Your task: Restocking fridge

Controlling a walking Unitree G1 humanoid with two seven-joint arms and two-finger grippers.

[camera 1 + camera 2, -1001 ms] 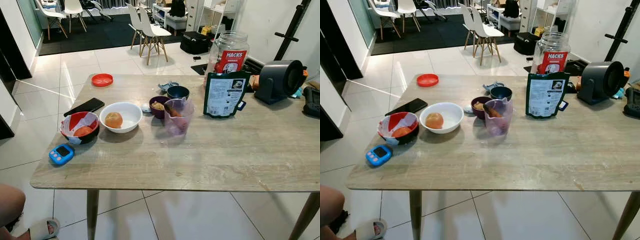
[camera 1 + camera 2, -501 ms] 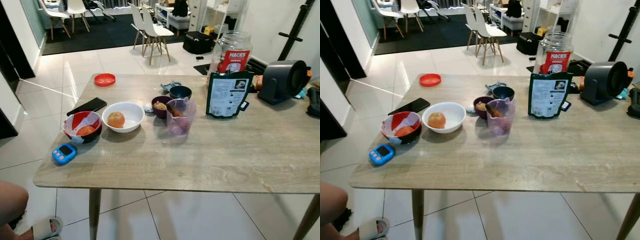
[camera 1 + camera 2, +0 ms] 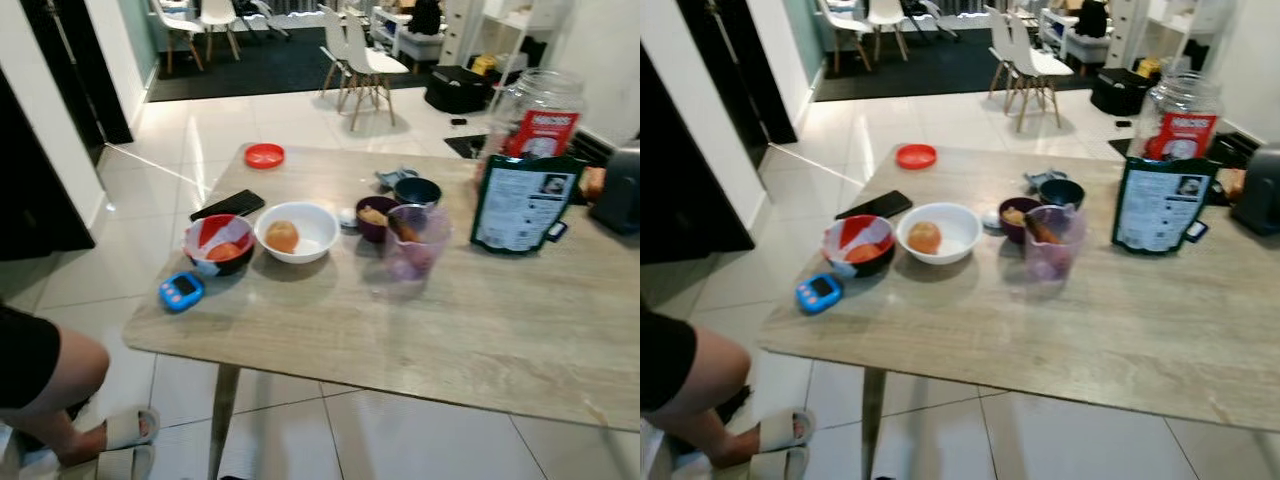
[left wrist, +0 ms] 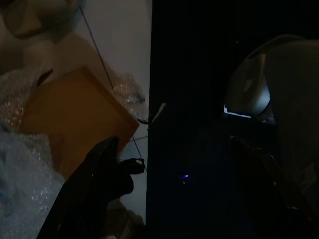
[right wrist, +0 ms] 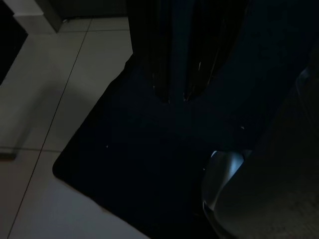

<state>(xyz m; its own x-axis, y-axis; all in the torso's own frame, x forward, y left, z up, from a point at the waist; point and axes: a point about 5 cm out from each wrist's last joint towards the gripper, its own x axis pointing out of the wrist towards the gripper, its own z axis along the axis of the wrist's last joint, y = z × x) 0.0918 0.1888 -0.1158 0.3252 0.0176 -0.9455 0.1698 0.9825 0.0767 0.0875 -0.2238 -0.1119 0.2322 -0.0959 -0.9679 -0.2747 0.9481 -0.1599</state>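
A white bowl [image 3: 296, 231] holding an orange fruit [image 3: 282, 236] is seen on the wooden table [image 3: 480, 330], just beside a red bowl [image 3: 219, 243]. The left pincer [image 4: 174, 194] is spread apart; the right pincer [image 5: 172, 94] is closed together over the robot's dark base

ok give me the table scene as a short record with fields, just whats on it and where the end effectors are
surface: wooden table
near left corner: blue timer
bowls: red bowl, white bowl holding a round orange item, purple bowl, dark blue bowl
cup: clear purple cup
far side: green pouch, clear jar, red lid, black phone
person: leg and slipper by the table's left
end effectors: left open, right shut, both hanging idle
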